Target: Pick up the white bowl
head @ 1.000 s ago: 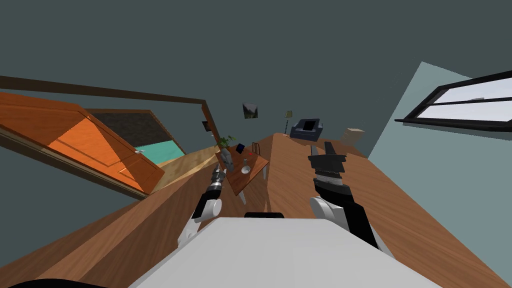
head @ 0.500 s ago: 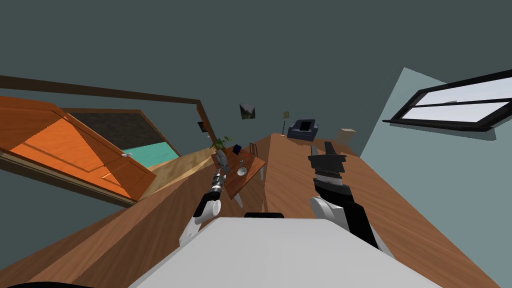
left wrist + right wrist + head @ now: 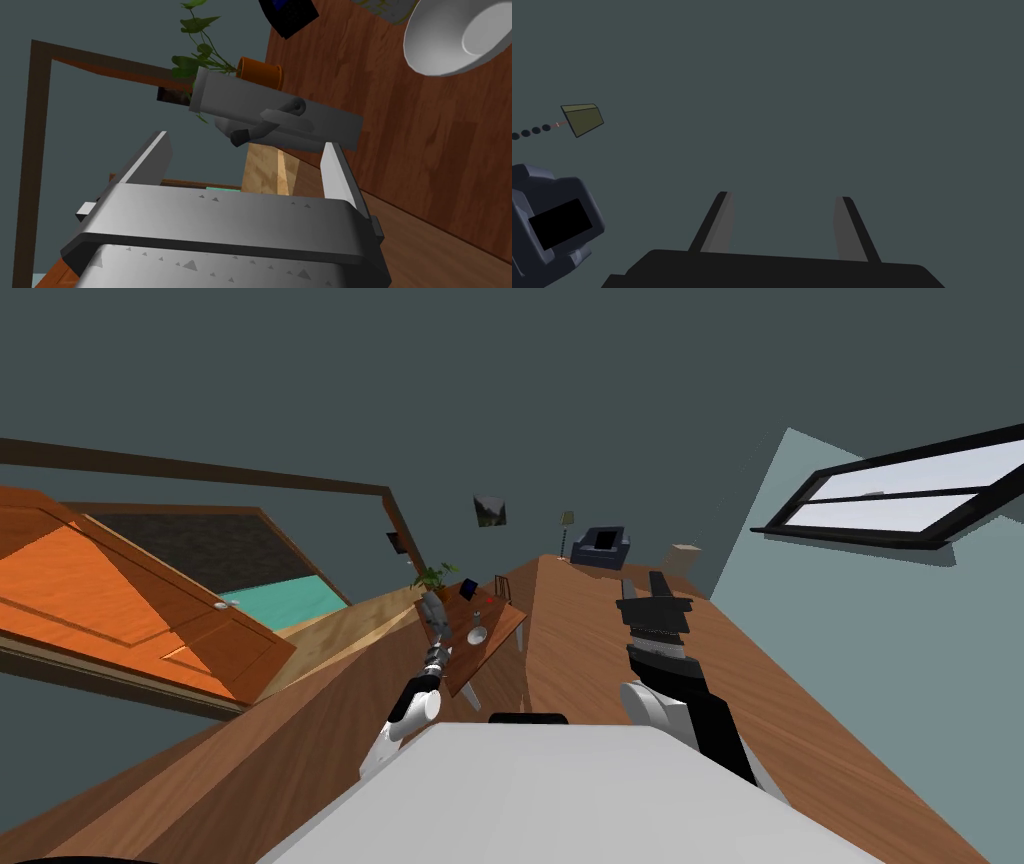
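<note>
The white bowl [image 3: 477, 635] sits on a small brown wooden table [image 3: 495, 623] ahead of me. In the left wrist view the bowl [image 3: 457, 37] lies off to one side, well beyond the fingertips. My left gripper [image 3: 437, 635] hangs at the table's left edge, open [image 3: 246, 141] with nothing between its fingers. Just past the fingers lies a long grey box-like object with a handle [image 3: 277, 116]. My right gripper [image 3: 645, 586] is raised to the right of the table, open [image 3: 782, 196] and holding nothing.
A plant in an orange pot [image 3: 260, 72] and a dark blue item [image 3: 290, 15] stand on the table behind the grey object. An orange door [image 3: 130, 608] stands open at left. A dark armchair [image 3: 603, 546] sits far across the wooden floor.
The whole view has shifted left and the table sits slightly nearer, so I have moved. My left arm stays stretched toward the table's left edge. The right arm holds still.
</note>
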Robot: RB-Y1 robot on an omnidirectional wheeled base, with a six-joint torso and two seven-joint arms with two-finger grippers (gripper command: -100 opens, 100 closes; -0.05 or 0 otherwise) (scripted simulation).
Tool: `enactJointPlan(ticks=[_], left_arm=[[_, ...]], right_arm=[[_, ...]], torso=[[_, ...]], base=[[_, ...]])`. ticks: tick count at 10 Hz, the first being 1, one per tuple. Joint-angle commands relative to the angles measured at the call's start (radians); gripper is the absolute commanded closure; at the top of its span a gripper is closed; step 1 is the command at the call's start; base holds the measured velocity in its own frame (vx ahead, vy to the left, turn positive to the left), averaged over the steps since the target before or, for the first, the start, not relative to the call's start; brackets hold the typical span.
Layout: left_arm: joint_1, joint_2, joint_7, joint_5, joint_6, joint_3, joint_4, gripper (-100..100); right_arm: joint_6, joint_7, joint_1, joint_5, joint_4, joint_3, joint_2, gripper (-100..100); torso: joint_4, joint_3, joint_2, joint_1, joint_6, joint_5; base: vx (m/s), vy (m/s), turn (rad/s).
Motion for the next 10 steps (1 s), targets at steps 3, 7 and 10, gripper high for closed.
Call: enactJointPlan(ticks=[3,7,10], left_arm=[[-0.021,0.011,0.0,0.017,0.037,0.014,0.088,-100],[-0.047,0.022,0.0,0.031,0.09,0.036,0.187,-100],[-0.073,0.035,0.003,0.039,0.139,0.057,0.275,-100]], right_arm=[[0.0,0.0,0.0,0.0,0.0,0.0,0.0,0],[0.0,0.0,0.0,0.0,0.0,0.0,0.0,0],[0.0,0.0,0.0,0.0,0.0,0.0,0.0,0]], torso=[[0.0,0.0,-0.001,0.001,0.0,0.0],[0.0,-0.001,-0.002,0.0,0.0,0.0],[0.0,-0.001,-0.001,0.002,0.0,0.0]], base=[[0.066,-0.044,-0.045],[0.083,-0.047,-0.049],[0.093,-0.029,-0.06]])
